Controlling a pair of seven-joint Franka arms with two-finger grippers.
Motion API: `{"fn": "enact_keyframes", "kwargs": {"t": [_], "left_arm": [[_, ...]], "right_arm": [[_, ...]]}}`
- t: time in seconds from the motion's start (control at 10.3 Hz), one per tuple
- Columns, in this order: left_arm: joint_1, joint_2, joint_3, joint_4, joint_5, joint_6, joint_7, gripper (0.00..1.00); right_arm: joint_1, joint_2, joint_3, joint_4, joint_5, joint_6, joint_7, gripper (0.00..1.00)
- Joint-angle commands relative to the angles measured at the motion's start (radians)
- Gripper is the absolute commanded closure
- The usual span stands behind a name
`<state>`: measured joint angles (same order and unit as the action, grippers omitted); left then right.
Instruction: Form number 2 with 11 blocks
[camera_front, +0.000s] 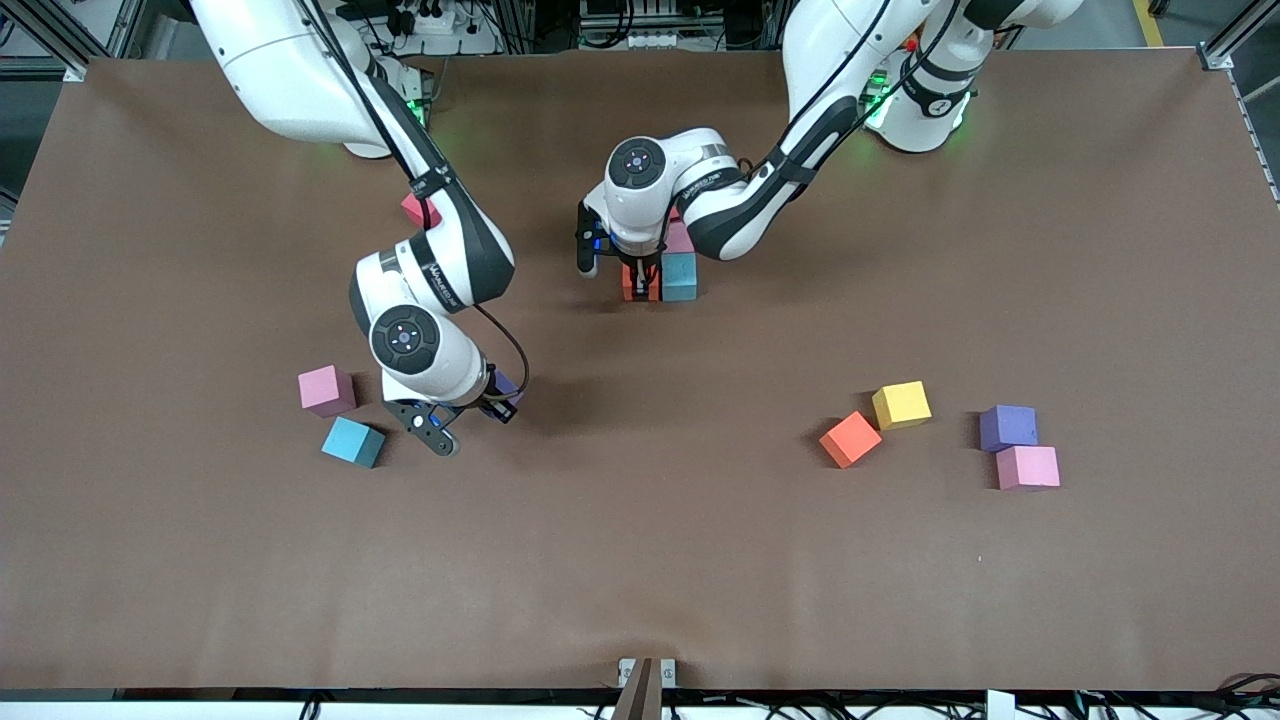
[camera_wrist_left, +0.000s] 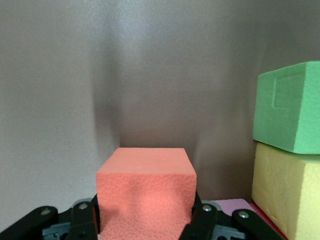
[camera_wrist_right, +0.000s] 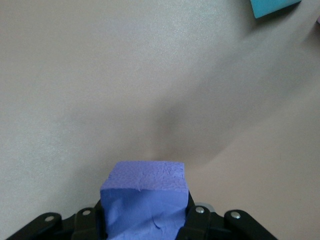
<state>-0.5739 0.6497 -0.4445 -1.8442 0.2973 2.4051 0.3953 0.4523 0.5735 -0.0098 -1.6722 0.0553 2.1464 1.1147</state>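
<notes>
Even overhead light, soft arm shadows on the table (camera_front: 640, 560), wrist views slightly soft with glare

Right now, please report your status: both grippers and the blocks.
Left gripper shut on orange foam cube, beside started digit. Right gripper shut on purple foam cube. Nothing blocking.

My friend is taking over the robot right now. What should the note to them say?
Left gripper: shut on an orange block, low at the started cluster mid-table, beside the blue block.
Right gripper: shut on a purple block, above the table toward the right arm's end.
Cluster: the left wrist view shows a green block next to a yellow block.
Loose: pink block and blue block near the right gripper; orange, yellow, purple and pink toward the left arm's end.
Done: only a few placed. Left: most of the 2.
</notes>
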Motion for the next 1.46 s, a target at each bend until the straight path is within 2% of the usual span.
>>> {"fn": "enact_keyframes", "kwargs": {"t": [0.0,0.78,1.07,1.17,1.37], "left_arm": [[0.005,-0.001,-0.003,-0.009,0.017,0.016,-0.015,0.94],[0.014,0.005,-0.003,0.002,0.019,0.016,-0.013,0.92],[0.012,0.007,-0.003,0.000,0.019,0.016,-0.013,0.92],[0.012,0.007,-0.003,0.002,0.019,0.016,-0.013,0.86],[0.009,0.007,-0.003,0.002,0.019,0.016,-0.015,0.87]], "right_arm": [[0.008,-0.049,-0.002,-0.046,-0.002,0.000,0.019,1.00],[0.023,-0.055,-0.001,-0.055,-0.002,0.009,0.050,1.00],[0.043,-0.089,-0.001,-0.057,-0.002,-0.003,0.070,1.00],[0.042,-0.098,-0.001,-0.057,-0.002,-0.016,0.071,1.00],[0.033,-0.121,-0.002,-0.054,0.004,-0.016,0.088,1.00]]}}
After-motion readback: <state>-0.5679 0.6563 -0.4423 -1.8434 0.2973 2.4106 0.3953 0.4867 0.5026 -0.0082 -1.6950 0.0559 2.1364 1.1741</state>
